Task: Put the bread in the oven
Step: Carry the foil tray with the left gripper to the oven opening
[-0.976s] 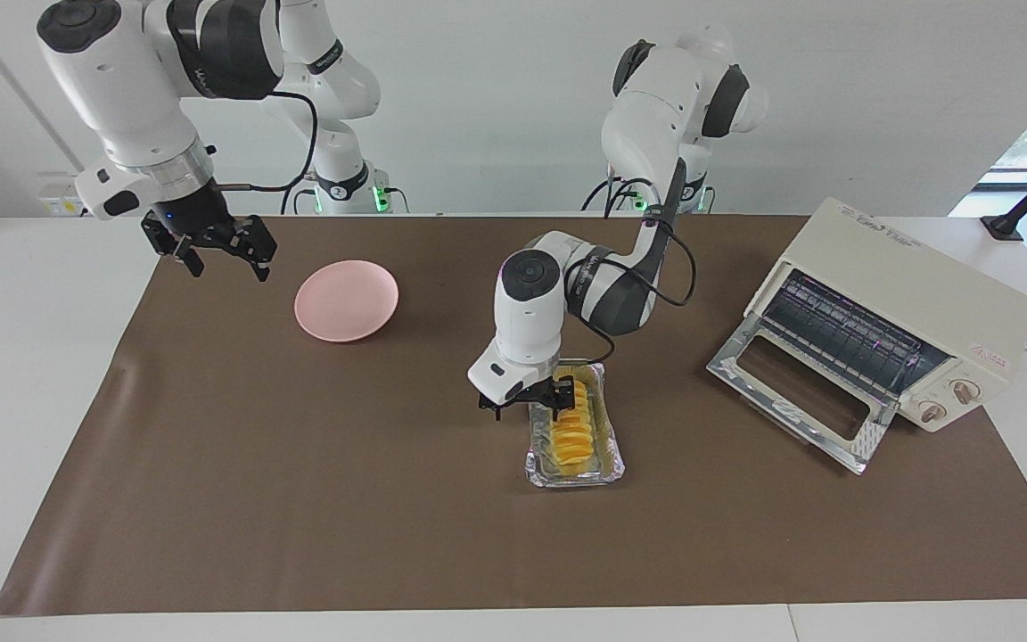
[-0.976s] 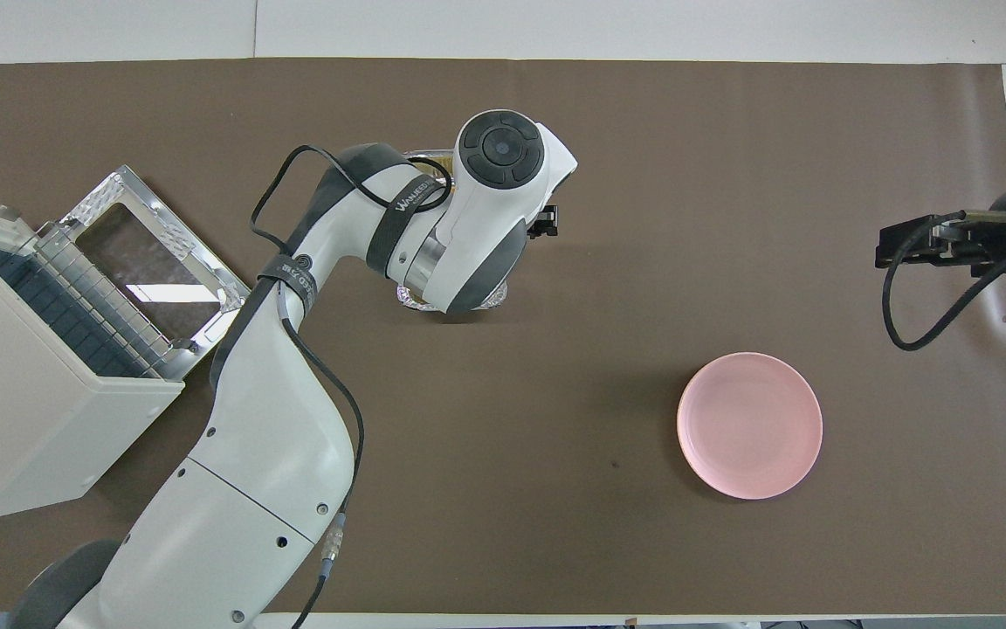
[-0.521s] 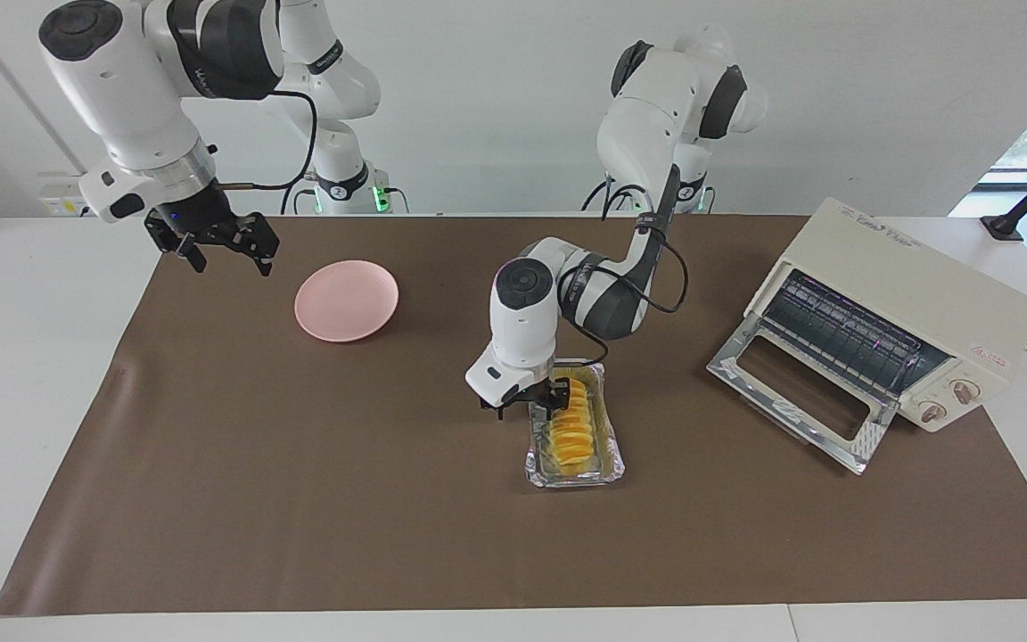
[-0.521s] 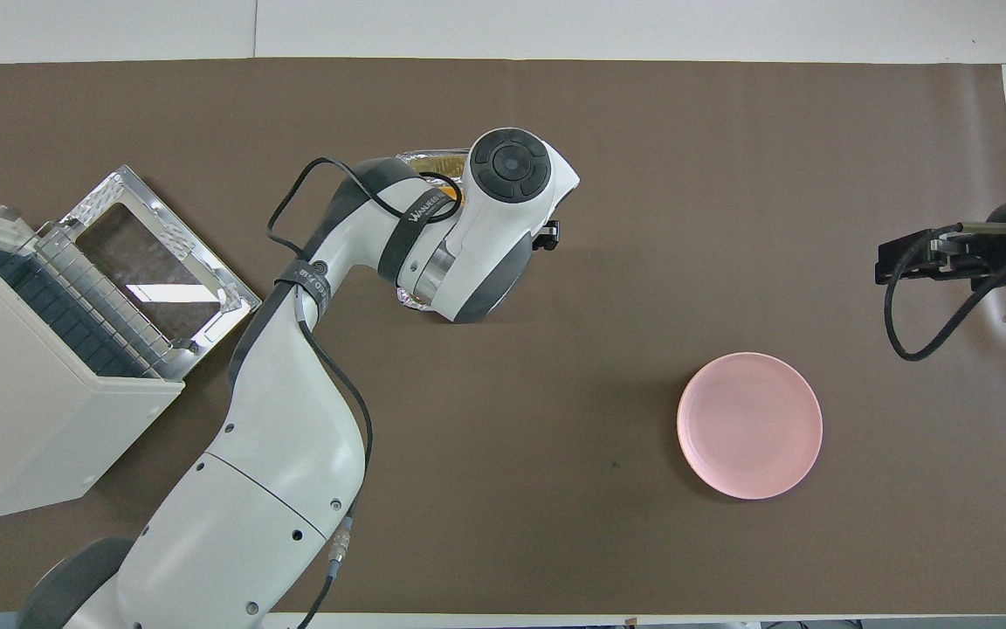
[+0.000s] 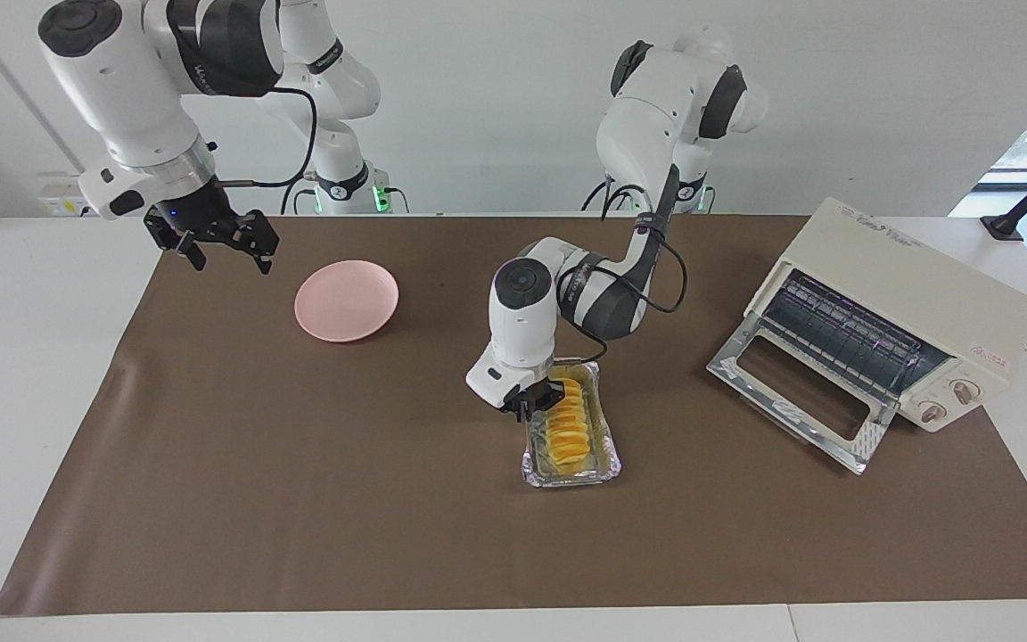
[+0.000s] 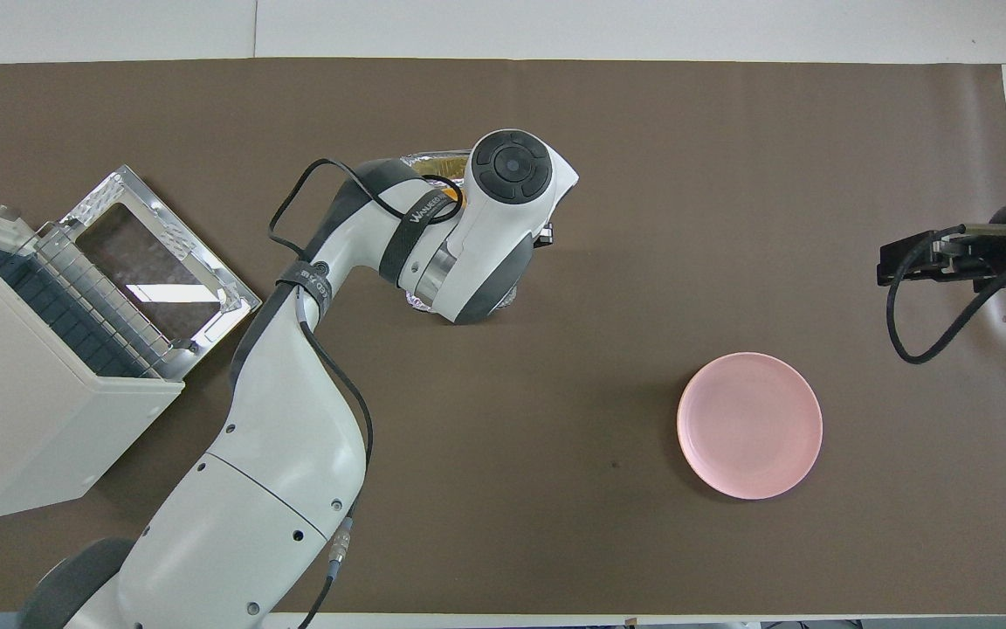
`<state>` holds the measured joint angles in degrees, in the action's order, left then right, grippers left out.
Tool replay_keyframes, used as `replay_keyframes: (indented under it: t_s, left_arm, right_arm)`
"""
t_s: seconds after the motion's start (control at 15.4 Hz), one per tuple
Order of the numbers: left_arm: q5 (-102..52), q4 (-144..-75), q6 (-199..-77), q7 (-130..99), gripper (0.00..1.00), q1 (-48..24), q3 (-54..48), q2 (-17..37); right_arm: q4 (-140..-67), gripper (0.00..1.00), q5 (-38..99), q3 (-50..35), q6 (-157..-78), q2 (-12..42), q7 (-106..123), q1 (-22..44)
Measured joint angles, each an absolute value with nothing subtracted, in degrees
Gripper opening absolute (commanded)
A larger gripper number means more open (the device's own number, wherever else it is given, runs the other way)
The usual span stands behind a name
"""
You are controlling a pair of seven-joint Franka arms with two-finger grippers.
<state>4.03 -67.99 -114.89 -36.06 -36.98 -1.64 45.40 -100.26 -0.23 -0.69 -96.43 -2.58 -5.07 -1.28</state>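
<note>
The bread point(image 5: 566, 424), a golden-yellow loaf with orange ridges, lies in a silver foil tray point(image 5: 604, 456) at mid-table. My left gripper point(image 5: 538, 401) is down at the tray's end nearer the robots. Its fingers are closed in on the tray's rim beside the loaf. In the overhead view the left wrist covers the bread, and only a strip of the tray point(image 6: 433, 161) shows. The cream oven point(image 5: 915, 294) stands at the left arm's end with its glass door point(image 5: 790, 392) dropped open. My right gripper point(image 5: 219, 245) hangs open and empty in the air, waiting.
A pink plate point(image 5: 346, 300) sits empty toward the right arm's end, and shows in the overhead view point(image 6: 749, 425). The right gripper point(image 6: 905, 259) is over the brown mat's edge beside it. The oven point(image 6: 23, 393) and its open door point(image 6: 154, 262) take up one corner.
The left gripper's fingers have drawn together at the tray's rim, and the tray has shifted slightly. The right gripper has drifted slightly.
</note>
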Motion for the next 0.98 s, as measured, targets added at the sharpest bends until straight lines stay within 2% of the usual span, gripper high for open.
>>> replay_keyframes:
  t_s: [0.39,0.78,0.98]
  left_arm:
    - [3.6,-67.3,-110.9,-40.8,0.00,-36.6,-0.6,44.9]
    - [-5.2,-66.3,-103.0,-48.8,0.00,-36.0,9.8,38.1]
    - [-5.6,-66.3,-101.4,-50.0,0.00,-35.1,12.3,36.8]
  right_arm:
    - [-100.3,1.00,-0.2,-0.7,-96.4,-2.6,-5.1,-1.3]
    - [-100.3,1.00,-0.2,-0.7,-96.4,-2.6,-5.1,-1.3]
    - [-100.3,1.00,-0.2,-0.7,-96.4,-2.6,-5.1,-1.3]
